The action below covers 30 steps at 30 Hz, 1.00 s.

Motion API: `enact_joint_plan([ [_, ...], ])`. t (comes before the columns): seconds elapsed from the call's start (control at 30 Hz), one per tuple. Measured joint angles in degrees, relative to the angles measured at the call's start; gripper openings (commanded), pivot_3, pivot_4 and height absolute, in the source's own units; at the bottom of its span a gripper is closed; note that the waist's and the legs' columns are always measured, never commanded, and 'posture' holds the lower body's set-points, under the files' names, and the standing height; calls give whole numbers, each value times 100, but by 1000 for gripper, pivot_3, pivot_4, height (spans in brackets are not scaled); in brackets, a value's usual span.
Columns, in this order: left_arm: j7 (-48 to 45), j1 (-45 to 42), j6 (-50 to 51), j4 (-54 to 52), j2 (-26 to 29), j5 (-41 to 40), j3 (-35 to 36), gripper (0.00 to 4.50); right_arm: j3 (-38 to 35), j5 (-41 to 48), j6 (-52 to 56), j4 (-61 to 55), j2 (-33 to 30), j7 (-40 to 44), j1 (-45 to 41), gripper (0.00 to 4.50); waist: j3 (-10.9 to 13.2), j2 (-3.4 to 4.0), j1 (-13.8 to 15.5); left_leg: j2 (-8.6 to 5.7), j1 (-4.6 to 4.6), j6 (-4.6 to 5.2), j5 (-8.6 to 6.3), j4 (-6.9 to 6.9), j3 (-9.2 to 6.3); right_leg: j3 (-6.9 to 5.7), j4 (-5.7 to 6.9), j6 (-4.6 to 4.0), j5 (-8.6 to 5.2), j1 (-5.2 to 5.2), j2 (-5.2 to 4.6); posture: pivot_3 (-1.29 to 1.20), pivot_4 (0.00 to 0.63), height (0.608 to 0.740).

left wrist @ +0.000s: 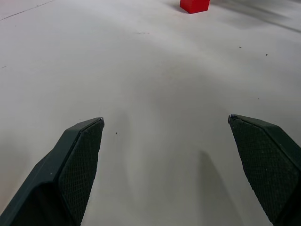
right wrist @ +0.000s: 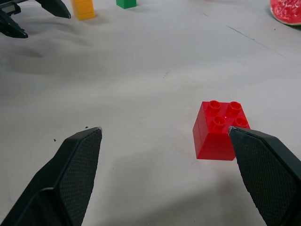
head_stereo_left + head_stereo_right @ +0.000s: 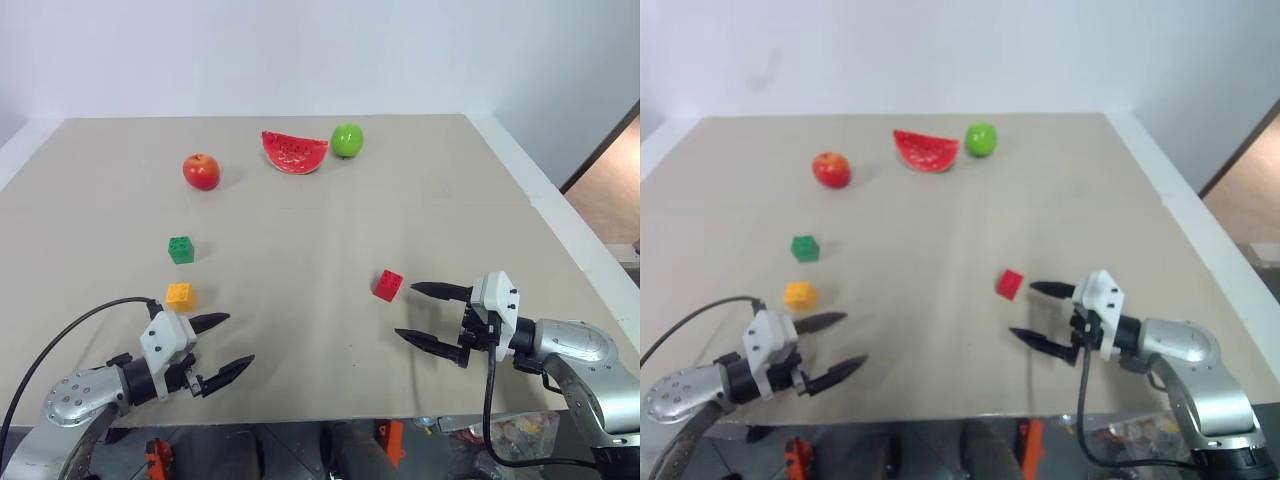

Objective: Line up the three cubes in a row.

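Beside the red cube point(image 3: 388, 285), the right gripper point(image 3: 420, 314) gapes empty.

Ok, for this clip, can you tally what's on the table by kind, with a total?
Toy cubes: 3 (red cube, green cube, yellow-orange cube)
Apples: 2 (red apple, green apple)
Watermelon slices: 1 (watermelon slice)
Total: 6
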Motion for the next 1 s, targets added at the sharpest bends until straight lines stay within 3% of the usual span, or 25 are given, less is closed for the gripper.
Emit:
enact_joint_plan([
  [0.23,-284,40,-45,24,15,-279,322,4388,0,-2,-15,105,-26,42,6,4500,0,0,-1,0,0,0,0,0,0,-1,0,-2,-1,0,0,0,150,740],
  [0.77,-858,-89,-183,142,170,-392,329,4388,-66,2,-38,233,-73,4,-21,4500,0,0,-1,-1,0,0,0,0,1,-1,0,0,0,0,0,0,150,740],
  [1.0,-1734,-171,-545,112,391,-486,-8,4388,180,-305,-291,998,293,-104,-1046,4500,1,1,-36,2,10,0,0,0,17,5,1,-12,0,0,6,0,150,740],
])
